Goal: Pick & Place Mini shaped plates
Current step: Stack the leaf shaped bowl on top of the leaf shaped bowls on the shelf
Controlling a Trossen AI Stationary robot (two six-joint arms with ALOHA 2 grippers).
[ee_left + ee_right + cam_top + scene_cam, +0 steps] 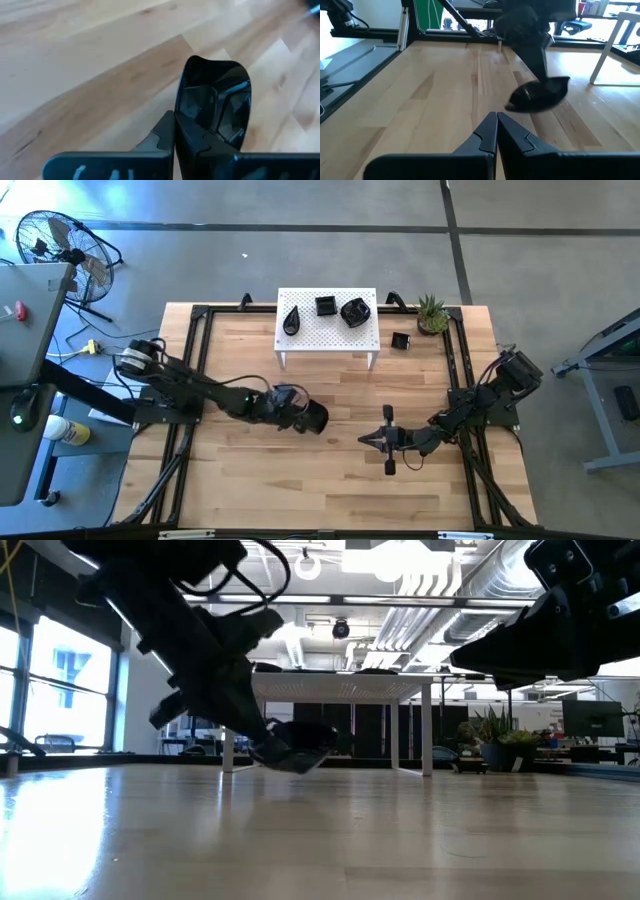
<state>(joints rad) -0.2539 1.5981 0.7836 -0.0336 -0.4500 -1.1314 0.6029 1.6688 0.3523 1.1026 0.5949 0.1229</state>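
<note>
My left gripper is over the table's middle, shut on a glossy black mini plate with a raised rim. The right wrist view shows that plate tilted, low over the wood. Three more black plates are on the white perforated stand: a teardrop one, a square one and a rounded one. A small square plate lies on the table right of the stand. My right gripper is shut on nothing, right of the held plate, pointing toward the table's left. My left gripper pinches the black plate by its raised rim, one finger inside the hollow and one outside. It slants down from the table's left. The plate juts out past the fingertips, tilted; whether its low edge touches the wood I cannot tell.
A small green spiky plant stands at the far right of the table, beside the stand. Black frame rails run along the table's left and right sides. Bare wood lies toward the near edge. A fan stands off the table.
</note>
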